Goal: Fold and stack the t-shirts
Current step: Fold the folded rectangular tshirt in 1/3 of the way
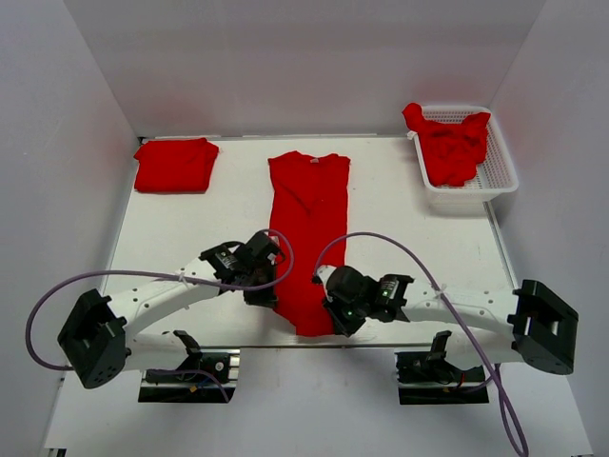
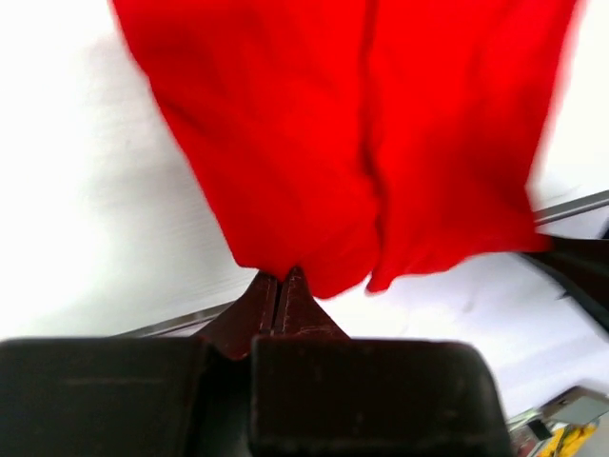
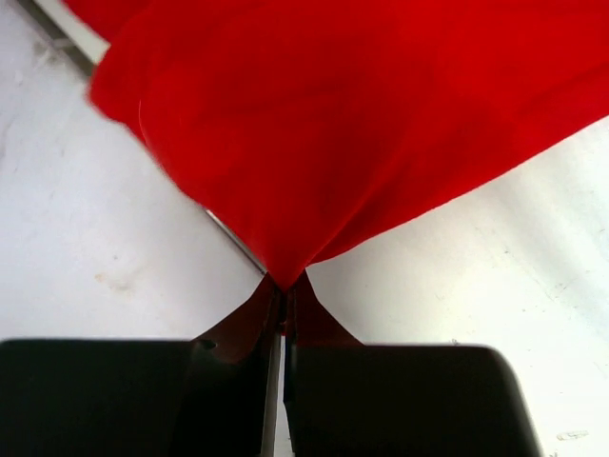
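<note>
The left arm (image 1: 162,297) and the right arm (image 1: 466,305) wear smooth white shells between black joints, with small dark screw holes dotted along them. Each carries a chunky black block (image 1: 92,338) at its outer joint. Thin lilac cables (image 1: 38,324) loop off both. The near bases (image 1: 190,367) are black. The left gripper (image 2: 281,286) and right gripper (image 3: 284,286) have dark reddish-brown tapering fingers (image 3: 319,324) in boxy black housings.

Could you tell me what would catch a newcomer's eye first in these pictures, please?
A long red t-shirt lies down the middle of the table, its near hem pinched by the left gripper and right gripper. A folded t-shirt sits far left; a white basket of crumpled t-shirts far right.
</note>
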Tool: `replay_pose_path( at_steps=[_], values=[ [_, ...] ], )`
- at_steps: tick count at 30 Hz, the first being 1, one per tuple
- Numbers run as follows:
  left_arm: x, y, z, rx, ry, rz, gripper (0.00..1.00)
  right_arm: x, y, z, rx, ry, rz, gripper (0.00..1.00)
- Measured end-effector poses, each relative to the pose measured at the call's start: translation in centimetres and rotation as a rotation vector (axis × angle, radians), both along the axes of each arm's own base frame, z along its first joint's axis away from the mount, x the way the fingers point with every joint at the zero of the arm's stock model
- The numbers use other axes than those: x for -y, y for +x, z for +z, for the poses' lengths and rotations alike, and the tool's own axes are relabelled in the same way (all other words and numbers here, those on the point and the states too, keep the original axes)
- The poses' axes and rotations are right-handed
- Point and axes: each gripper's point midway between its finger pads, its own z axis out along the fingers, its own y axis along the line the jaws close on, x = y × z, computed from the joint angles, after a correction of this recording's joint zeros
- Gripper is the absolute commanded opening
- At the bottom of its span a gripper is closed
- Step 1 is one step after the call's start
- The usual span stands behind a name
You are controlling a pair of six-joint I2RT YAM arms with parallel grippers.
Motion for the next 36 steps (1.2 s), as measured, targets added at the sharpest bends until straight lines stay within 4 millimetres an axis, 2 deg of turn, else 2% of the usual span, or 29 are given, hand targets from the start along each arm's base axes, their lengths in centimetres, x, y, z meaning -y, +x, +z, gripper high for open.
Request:
replay_pose_path(
  at_steps=[2, 5, 10, 17, 24, 30, 36],
  values=[
    [0.6, 1.1, 0.9, 0.026, -0.009, 0.012, 0.00, -0.1, 0.5, 0.0, 0.002, -0.019, -0.012, 0.00],
    [1.1, 2.7, 1.2, 0.055, 0.019, 0.031, 0.00, -0.4, 2.0, 0.2, 0.029, -0.030, -0.044, 0.00],
    [1.8, 6.5, 1.6, 0.128, 0.091, 0.088, 0.00, -0.9, 6.9, 1.2, 0.110, -0.040, -0.138, 0.00],
    [2.8, 11.7, 2.2, 0.204, 0.092, 0.160, 0.00, -1.2, 13.0, 2.2, 0.173, -0.058, -0.202, 0.00],
    [1.8, 16.2, 2.9, 0.251, 0.090, 0.243, 0.00, -0.8, 18.4, 3.7, 0.223, -0.047, -0.245, 0.00],
    [1.3, 19.4, 3.3, 0.294, 0.081, 0.271, 0.00, -1.2, 21.0, 3.7, 0.232, -0.040, -0.238, 0.00],
    [0.8, 21.7, 2.5, 0.314, 0.098, 0.264, 0.00, -1.4, 23.3, 3.9, 0.242, -0.036, -0.250, 0.00]
  ],
)
